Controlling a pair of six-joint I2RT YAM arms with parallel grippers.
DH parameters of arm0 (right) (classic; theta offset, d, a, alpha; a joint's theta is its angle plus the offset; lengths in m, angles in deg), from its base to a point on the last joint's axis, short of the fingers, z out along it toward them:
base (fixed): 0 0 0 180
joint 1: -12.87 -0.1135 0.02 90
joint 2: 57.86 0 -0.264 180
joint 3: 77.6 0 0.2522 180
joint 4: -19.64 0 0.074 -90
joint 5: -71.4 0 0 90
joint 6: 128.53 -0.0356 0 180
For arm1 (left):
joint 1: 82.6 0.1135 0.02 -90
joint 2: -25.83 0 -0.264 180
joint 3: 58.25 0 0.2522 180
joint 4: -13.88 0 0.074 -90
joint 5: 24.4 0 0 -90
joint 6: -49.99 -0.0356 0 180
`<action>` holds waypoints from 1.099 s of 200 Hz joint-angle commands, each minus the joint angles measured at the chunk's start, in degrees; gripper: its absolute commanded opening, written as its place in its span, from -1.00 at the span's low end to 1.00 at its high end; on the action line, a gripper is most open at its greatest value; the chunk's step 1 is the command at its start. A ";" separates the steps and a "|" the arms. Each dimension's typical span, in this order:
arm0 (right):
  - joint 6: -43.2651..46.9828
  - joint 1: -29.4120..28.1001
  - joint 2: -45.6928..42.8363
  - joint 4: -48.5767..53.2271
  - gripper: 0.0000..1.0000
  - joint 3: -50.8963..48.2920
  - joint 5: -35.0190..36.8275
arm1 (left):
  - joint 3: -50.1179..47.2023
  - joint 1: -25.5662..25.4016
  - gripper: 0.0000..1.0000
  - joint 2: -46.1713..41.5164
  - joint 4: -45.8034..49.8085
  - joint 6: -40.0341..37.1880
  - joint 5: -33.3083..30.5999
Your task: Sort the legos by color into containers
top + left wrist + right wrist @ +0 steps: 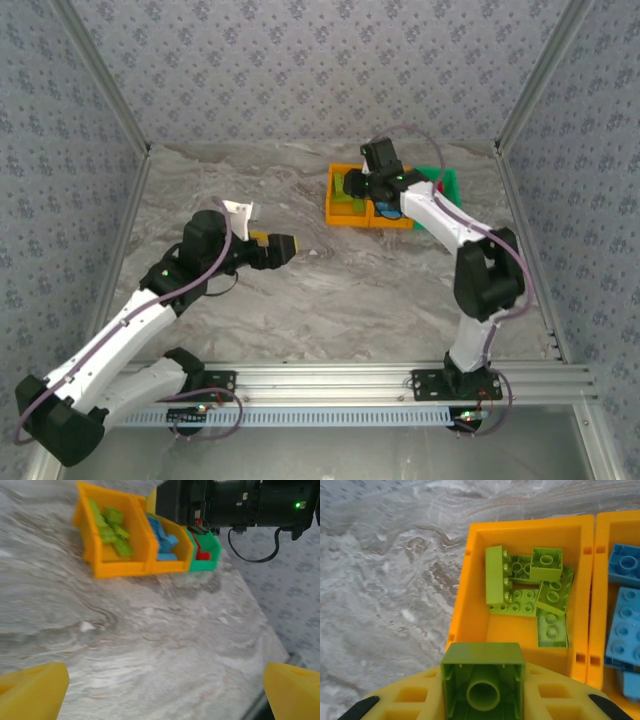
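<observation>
My right gripper [483,692] is opening around a lime green lego [483,677], seen from its hollow underside, just above the near rim of the left orange container [462,605]. Several lime green legos [530,587] lie inside that container. The orange container beside it [596,580] holds light blue legos [625,625]. From the top, the right gripper [362,186] hovers over the left orange container [333,195], with the green container [450,182] at the far right. My left gripper [163,690] is open over bare table, well short of the containers. Its wrist view shows red legos [201,555] in the green container [212,562].
The three containers stand in a row at the back right of the marbled table [330,290]. The right arm [240,502] reaches over them from the right. Patterned walls and metal posts [525,85] close in the table. A rail [400,385] runs along the near edge.
</observation>
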 commanded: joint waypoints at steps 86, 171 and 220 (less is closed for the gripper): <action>4.43 0.15 -14.16 8.36 0.09 -4.66 3.97 | -8.87 5.22 0.99 -13.55 4.19 -1.44 -32.52; 17.65 8.73 -62.78 -8.79 0.71 -53.54 29.10 | -29.17 16.09 0.99 -16.53 -20.91 -12.93 -48.09; 19.59 17.27 -55.05 -39.35 0.96 -74.46 29.02 | -32.07 18.24 0.99 -11.10 -27.98 -20.71 -48.07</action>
